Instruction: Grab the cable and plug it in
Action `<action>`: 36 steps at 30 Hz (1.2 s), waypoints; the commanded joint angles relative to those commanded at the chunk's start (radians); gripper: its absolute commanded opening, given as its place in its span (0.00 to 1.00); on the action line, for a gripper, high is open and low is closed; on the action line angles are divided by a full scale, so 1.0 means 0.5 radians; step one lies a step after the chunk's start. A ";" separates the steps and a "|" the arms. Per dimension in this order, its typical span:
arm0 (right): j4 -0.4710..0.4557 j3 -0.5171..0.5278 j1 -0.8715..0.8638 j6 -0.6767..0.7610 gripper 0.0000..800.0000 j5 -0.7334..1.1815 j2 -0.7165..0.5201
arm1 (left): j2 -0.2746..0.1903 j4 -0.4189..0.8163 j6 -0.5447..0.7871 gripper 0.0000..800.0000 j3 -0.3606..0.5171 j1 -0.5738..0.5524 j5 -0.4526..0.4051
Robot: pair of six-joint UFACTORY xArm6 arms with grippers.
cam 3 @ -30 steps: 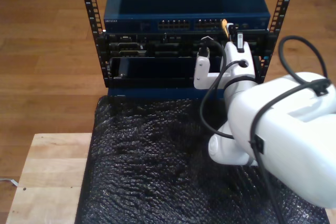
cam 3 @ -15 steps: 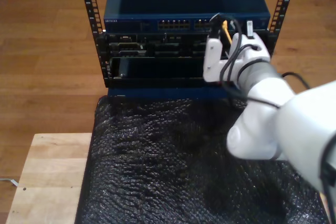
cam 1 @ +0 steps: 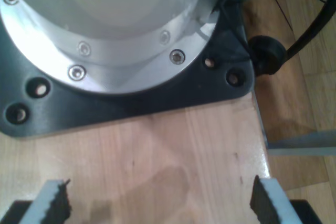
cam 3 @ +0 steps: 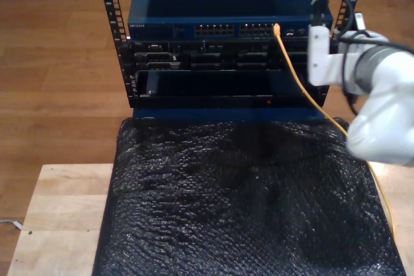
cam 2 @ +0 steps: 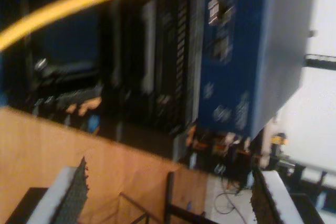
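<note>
One second ago a white arm stood square in front of the rack; it has swung clear now. Starting at the exterior view's left: the wooden table point(cam 3: 58, 211) is unchanged, and the black bubble mat point(cam 3: 226, 198) that the arm covered is in plain sight. Behind it, the rack point(cam 3: 116, 43) carries the blue switch point(cam 3: 194, 4) on top and darker units in the bays below. The cable point(cam 3: 304, 88), which was up at the arm's tip moments ago, now has its end at the switch's right bank of ports point(cam 3: 259, 29) and runs down freely across the rack front toward the exterior view's right, over the mat's edge. The white arm point(cam 3: 388, 108) sits beside the rack's right post, apart from the cable.

My first gripper point(cam 1: 160, 203) hangs over pale wood point(cam 1: 173, 150) near a black base plate point(cam 1: 131, 103), jaws wide, nothing between them. My second gripper point(cam 2: 173, 198) is also spread wide and empty, looking at the blurred rack with the cable point(cam 2: 79, 1) crossing beyond it.
</note>
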 joint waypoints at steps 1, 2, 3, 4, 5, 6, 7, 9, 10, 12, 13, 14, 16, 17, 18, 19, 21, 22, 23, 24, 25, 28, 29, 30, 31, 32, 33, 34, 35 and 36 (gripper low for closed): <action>0.000 0.000 -0.046 -0.046 0.92 0.080 -0.025 | 0.000 0.000 0.000 1.00 0.000 0.000 0.000; 0.000 0.000 -0.098 -0.098 0.93 0.166 -0.049 | 0.000 0.000 0.000 1.00 0.000 0.000 0.000; 0.003 -0.003 -0.150 -0.150 0.95 0.258 -0.071 | 0.000 0.003 0.000 1.00 0.000 0.000 0.000; 0.003 -0.003 -0.199 -0.199 0.98 0.353 -0.095 | 0.000 0.003 0.000 1.00 0.000 0.000 0.000; 0.003 -0.003 -0.236 -0.239 0.99 0.445 -0.120 | 0.000 0.000 0.000 1.00 0.000 0.000 0.000; 0.003 -0.009 -0.276 -0.282 0.99 0.543 -0.141 | 0.000 0.003 0.000 1.00 0.000 0.000 0.000; 0.003 -0.012 -0.319 -0.322 0.99 0.638 -0.166 | 0.000 0.000 0.000 1.00 0.000 0.000 0.000; 0.003 -0.015 -0.427 -0.402 0.99 0.822 -0.212 | 0.000 0.000 0.000 1.00 0.000 0.000 0.000; 0.003 -0.018 -0.485 -0.439 0.99 0.908 -0.233 | 0.000 0.003 0.000 1.00 0.000 0.000 0.000; 0.006 -0.018 -0.601 -0.488 0.99 1.028 -0.285 | 0.000 0.000 0.000 1.00 0.000 0.000 0.003; 0.006 -0.015 -0.651 -0.500 0.99 1.071 -0.310 | 0.000 0.003 0.000 1.00 0.000 0.000 0.003; 0.003 -0.012 -0.703 -0.506 0.99 1.111 -0.328 | 0.000 0.000 0.000 1.00 0.000 0.000 0.003; 0.003 -0.012 -0.819 -0.516 0.99 1.194 -0.356 | 0.000 0.000 0.000 1.00 0.000 0.000 0.000; 0.000 -0.015 -0.881 -0.516 0.99 1.243 -0.374 | 0.000 0.003 0.000 1.00 0.000 0.000 0.000; 0.000 -0.018 -0.939 -0.519 0.99 1.286 -0.393 | 0.000 0.000 0.000 1.00 0.000 0.000 0.000; -0.003 -0.018 -1.000 -0.522 0.99 1.341 -0.414 | 0.000 0.000 0.000 1.00 0.000 0.000 0.000; -0.003 -0.018 -1.135 -0.571 0.99 1.461 -0.451 | 0.000 0.003 0.000 1.00 0.000 0.000 0.000; 0.000 -0.012 -1.203 -0.620 0.99 1.525 -0.470 | 0.000 0.000 0.000 1.00 0.000 0.000 0.003; 0.003 -0.006 -1.264 -0.672 0.99 1.580 -0.491 | 0.000 0.000 0.000 1.00 0.003 0.000 0.000; 0.003 0.000 -1.316 -0.721 0.99 1.642 -0.512 | 0.000 0.003 0.000 1.00 0.000 0.000 0.000; 0.003 0.003 -1.359 -0.764 0.99 1.700 -0.534 | 0.000 0.000 0.000 1.00 0.000 0.000 0.003; 0.000 0.055 -1.479 -0.847 0.99 1.872 -0.598 | 0.000 0.000 0.000 1.00 0.000 0.000 0.000; -0.003 0.068 -1.522 -0.868 1.00 1.930 -0.623 | 0.000 0.003 0.000 1.00 0.000 0.000 0.000; -0.003 0.080 -1.568 -0.890 1.00 1.989 -0.654 | 0.000 0.003 0.000 1.00 0.000 0.000 0.003; -0.003 0.092 -1.617 -0.918 1.00 2.053 -0.681 | 0.000 0.000 0.000 1.00 0.000 0.000 0.000; -0.003 0.107 -1.663 -0.954 1.00 2.124 -0.715 | 0.000 0.000 0.000 1.00 0.000 0.000 0.000; -0.003 0.117 -1.703 -0.997 1.00 2.200 -0.740 | 0.000 0.000 0.000 1.00 0.000 0.000 0.003; -0.003 0.123 -1.740 -1.049 1.00 2.265 -0.770 | 0.000 0.000 0.000 1.00 0.000 0.000 0.000; -0.003 0.126 -1.777 -1.102 1.00 2.329 -0.795 | 0.000 0.000 0.000 1.00 0.000 0.000 0.000; -0.003 0.135 -1.814 -1.151 1.00 2.384 -0.816 | 0.000 0.003 0.000 1.00 0.000 0.000 0.000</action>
